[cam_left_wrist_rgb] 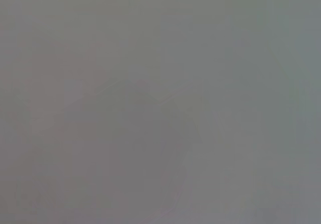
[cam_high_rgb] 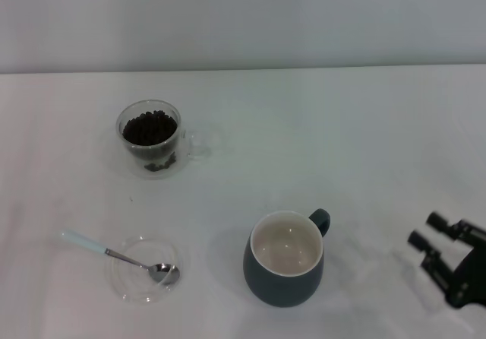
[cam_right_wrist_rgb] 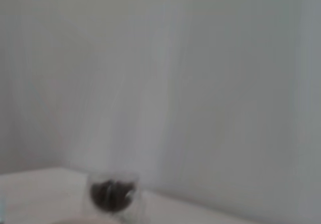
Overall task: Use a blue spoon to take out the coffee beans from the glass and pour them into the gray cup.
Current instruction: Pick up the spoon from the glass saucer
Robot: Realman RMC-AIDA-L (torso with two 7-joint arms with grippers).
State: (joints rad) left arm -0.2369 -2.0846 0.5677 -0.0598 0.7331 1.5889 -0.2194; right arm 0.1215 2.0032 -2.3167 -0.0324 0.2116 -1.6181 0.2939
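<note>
In the head view the glass (cam_high_rgb: 150,137) stands at the back left, holding dark coffee beans (cam_high_rgb: 149,128), its clear handle to the right. The blue spoon (cam_high_rgb: 114,255) lies at the front left, its silver bowl resting on a flat clear saucer (cam_high_rgb: 144,280) and its pale blue handle pointing left. The gray cup (cam_high_rgb: 285,258) stands empty at the front centre, handle to the back right. My right gripper (cam_high_rgb: 425,231) is open and empty at the front right, well right of the cup. The glass also shows in the right wrist view (cam_right_wrist_rgb: 113,196). My left gripper is out of view.
A white table (cam_high_rgb: 342,141) carries everything and meets a pale wall at the back. The left wrist view shows only a plain grey surface.
</note>
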